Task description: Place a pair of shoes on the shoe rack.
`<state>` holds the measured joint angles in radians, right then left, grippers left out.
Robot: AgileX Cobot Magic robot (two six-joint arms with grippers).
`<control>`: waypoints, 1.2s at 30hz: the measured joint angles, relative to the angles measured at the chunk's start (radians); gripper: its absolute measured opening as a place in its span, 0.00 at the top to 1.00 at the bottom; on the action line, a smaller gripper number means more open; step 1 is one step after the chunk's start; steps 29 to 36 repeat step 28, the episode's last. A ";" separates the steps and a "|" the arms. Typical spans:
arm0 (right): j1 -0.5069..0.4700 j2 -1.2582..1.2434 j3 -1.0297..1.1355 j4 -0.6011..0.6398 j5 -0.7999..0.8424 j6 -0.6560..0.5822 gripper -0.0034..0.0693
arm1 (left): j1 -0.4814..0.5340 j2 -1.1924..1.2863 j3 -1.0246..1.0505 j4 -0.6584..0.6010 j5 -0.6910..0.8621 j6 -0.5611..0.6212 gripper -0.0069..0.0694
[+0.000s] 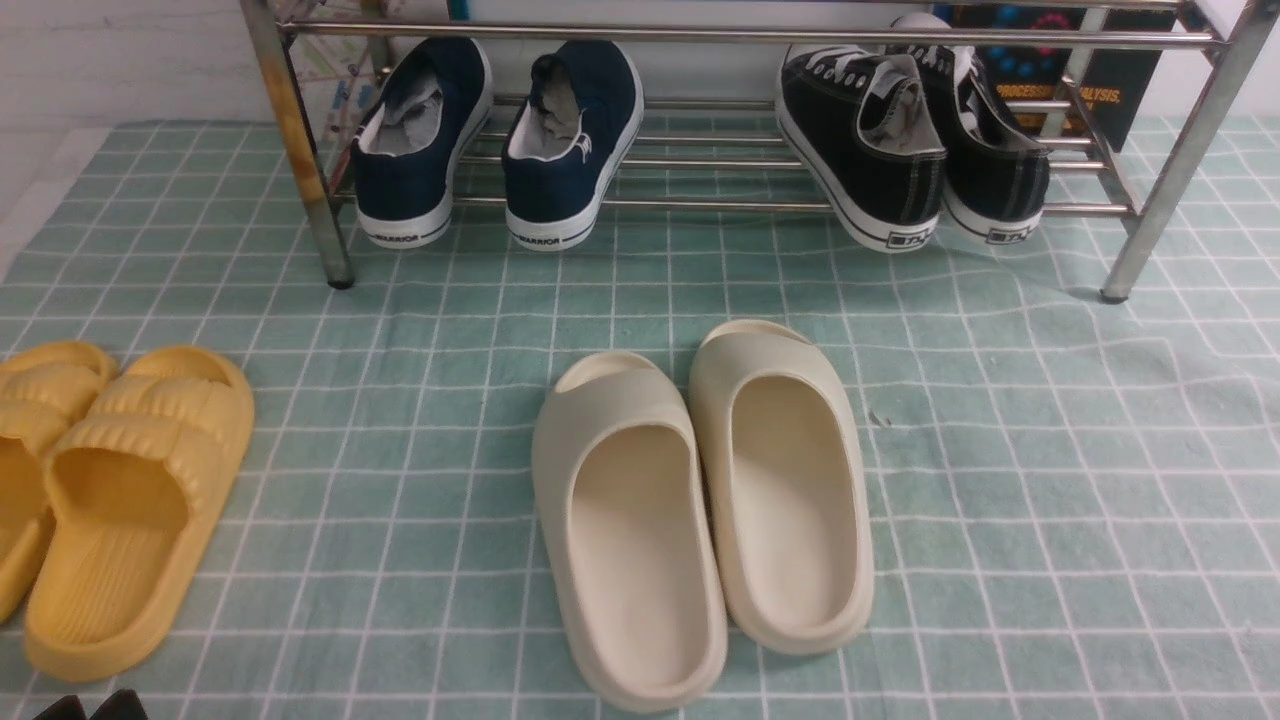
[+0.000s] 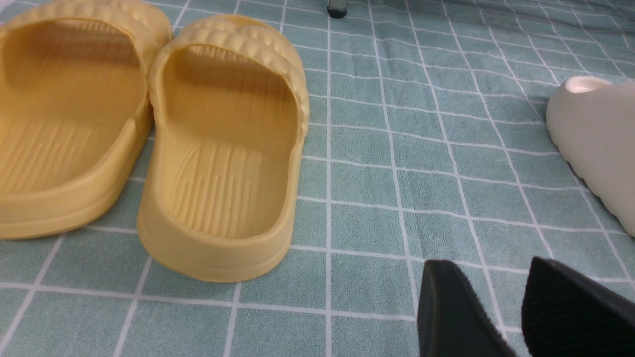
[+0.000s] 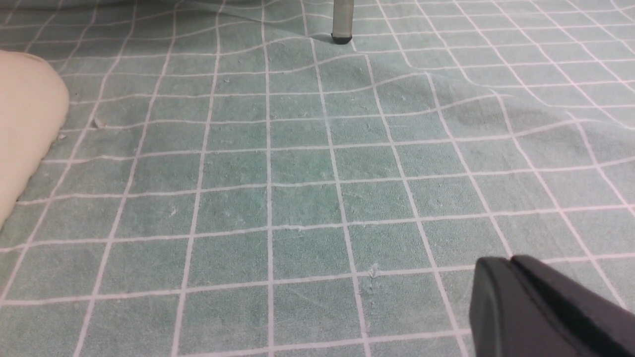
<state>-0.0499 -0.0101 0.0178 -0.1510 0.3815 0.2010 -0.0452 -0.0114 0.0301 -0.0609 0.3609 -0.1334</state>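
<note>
The two black canvas sneakers (image 1: 870, 150) (image 1: 995, 160) sit side by side on the lower bars at the right end of the chrome shoe rack (image 1: 700, 35), heels toward me, tilted a little. My left gripper (image 2: 488, 280) is open and empty, low over the cloth beside the yellow slides; its tips barely show at the bottom left of the front view (image 1: 90, 706). My right gripper (image 3: 498, 267) is shut and empty over bare cloth. It is out of the front view.
Navy WARRIOR sneakers (image 1: 420, 140) sit on the rack's left end by the rust-stained leg (image 1: 300, 150). Cream slides (image 1: 700, 500) lie mid-cloth and yellow slides (image 1: 130, 500) at the left. The green checked cloth (image 1: 1050, 500) covers the table. A rack foot (image 3: 342, 22) stands ahead of the right gripper.
</note>
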 joint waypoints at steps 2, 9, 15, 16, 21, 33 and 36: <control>0.000 0.000 0.000 0.000 0.000 0.000 0.88 | 0.000 0.000 0.000 0.000 0.000 0.000 0.60; 0.000 0.000 0.000 0.000 0.000 0.000 0.86 | 0.000 0.000 0.000 0.000 0.000 0.000 0.60; 0.000 0.000 0.000 0.000 0.000 0.000 0.85 | 0.000 0.000 0.000 0.000 0.000 0.000 0.60; 0.000 0.000 0.000 0.000 0.000 0.000 0.85 | 0.000 0.000 0.000 0.000 0.000 0.000 0.60; 0.000 0.000 0.000 0.000 0.000 0.000 0.84 | 0.000 0.000 0.000 0.000 0.000 0.000 0.60; 0.000 0.000 0.000 0.000 0.000 0.000 0.83 | 0.000 0.000 0.000 0.000 0.000 0.000 0.60; 0.000 0.000 0.000 0.000 0.000 0.000 0.83 | 0.000 0.000 0.000 0.000 0.000 0.000 0.60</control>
